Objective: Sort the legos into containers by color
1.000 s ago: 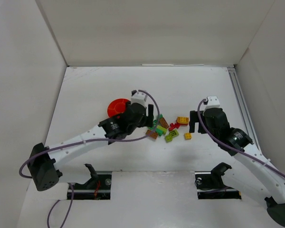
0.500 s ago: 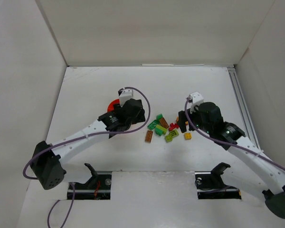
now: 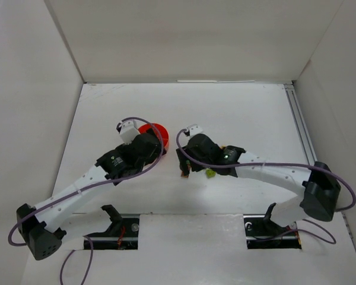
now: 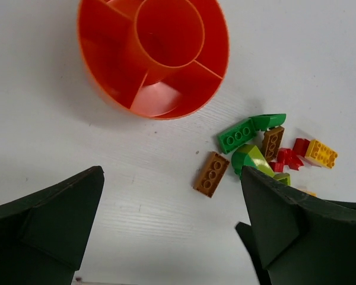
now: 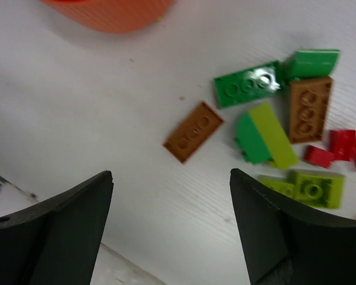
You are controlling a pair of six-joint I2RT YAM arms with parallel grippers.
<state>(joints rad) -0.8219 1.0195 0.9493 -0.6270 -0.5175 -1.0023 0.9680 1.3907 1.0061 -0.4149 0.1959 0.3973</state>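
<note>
Noting movement on both sides against the two earlier top views. Finding the left pincer [image 4: 172,173] gone from the legos [image 4: 272,142] and now hanging at the near side of the bowl [image 4: 101,59], spread to its full width with nothing between the fingers. Reading that as a release just made, though seeing no brick in the compartments that show; treating the drop as unconfirmed, with part of the bowl cut off at the top of the left wrist view. Finding the right pincer [image 5: 171,173] swung across from the right flank of the pile to its left flank, also spread, empty, and pointing down at the surface [image 5: 77,77], with a lone brown brick [image 5: 193,132] lying flat just ahead of the gap. Judging this brick the likely next pick. Counting the rest of the legos as loose on the surface, near the bowl but apart from it: green, lime, red, brown and yellow, clustered, some touching. Rating the sort as barely begun. Logging the left arm [image 3: 77,184] as stretching diagonally from its base to the bowl, wrist bending downward. Logging the right arm [image 3: 273,172] as folding at a far-right elbow and reaching leftward, low across the pile, hiding most of it from above.
</note>
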